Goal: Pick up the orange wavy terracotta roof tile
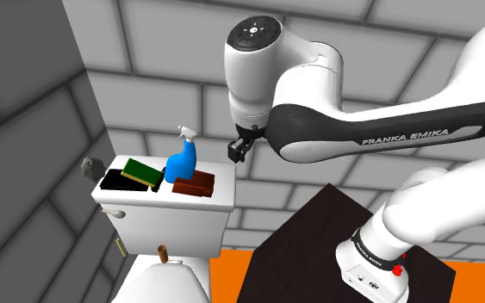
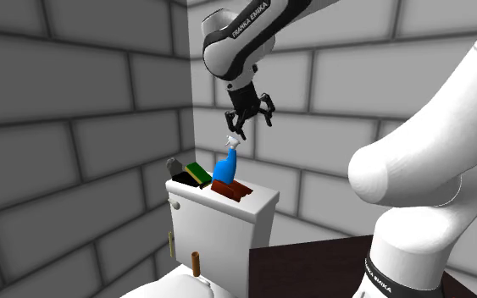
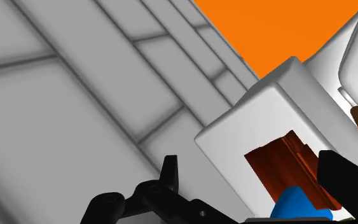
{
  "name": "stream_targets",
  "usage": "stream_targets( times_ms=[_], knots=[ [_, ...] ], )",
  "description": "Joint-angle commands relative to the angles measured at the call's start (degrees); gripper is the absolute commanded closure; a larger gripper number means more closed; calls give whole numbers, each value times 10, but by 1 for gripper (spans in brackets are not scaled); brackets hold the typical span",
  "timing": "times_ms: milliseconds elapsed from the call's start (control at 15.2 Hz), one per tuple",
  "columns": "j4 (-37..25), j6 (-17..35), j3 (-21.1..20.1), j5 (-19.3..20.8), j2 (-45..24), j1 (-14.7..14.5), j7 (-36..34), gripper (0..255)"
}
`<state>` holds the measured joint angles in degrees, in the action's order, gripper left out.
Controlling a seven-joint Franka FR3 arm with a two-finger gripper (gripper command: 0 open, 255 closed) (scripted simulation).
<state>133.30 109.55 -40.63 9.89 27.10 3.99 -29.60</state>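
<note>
The end effector [image 2: 249, 123] is observed above the toilet tank [image 1: 173, 227], with its fingers spread apart and nothing held between them. The roof tile [image 1: 195, 183], rendered reddish-brown with a ridged top, is found lying flat on the tank lid, at the end towards the shoulder view's right. A blue spray bottle [image 1: 181, 162] is stood upright just beside the tile. Further along the lid, a green block with a yellow edge [image 1: 142, 172] and a flat black item [image 1: 115, 182] are noted. In the second exterior view, the end effector is seen over the bottle's nozzle, apart from the tile.
</note>
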Motion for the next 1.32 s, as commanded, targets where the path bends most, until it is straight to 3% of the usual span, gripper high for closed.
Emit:
stream_targets(
  times_ms=[0,198,330,396,528,726,924,1254],
  knots=[
    [-13,18,-54,49,-48,27,-58,0],
    [-51,14,-145,152,-143,81,-159,0],
    [-86,-20,-207,253,-239,112,-245,0],
    [-107,-52,-229,313,-300,113,-292,0],
    [-150,-121,-220,417,-413,67,-364,0],
    [-214,-192,-156,514,-524,-33,-417,0],
    [-281,-244,-98,585,-611,-113,-441,0],
    [-409,-307,-14,681,-742,-219,-445,0]
  ],
)
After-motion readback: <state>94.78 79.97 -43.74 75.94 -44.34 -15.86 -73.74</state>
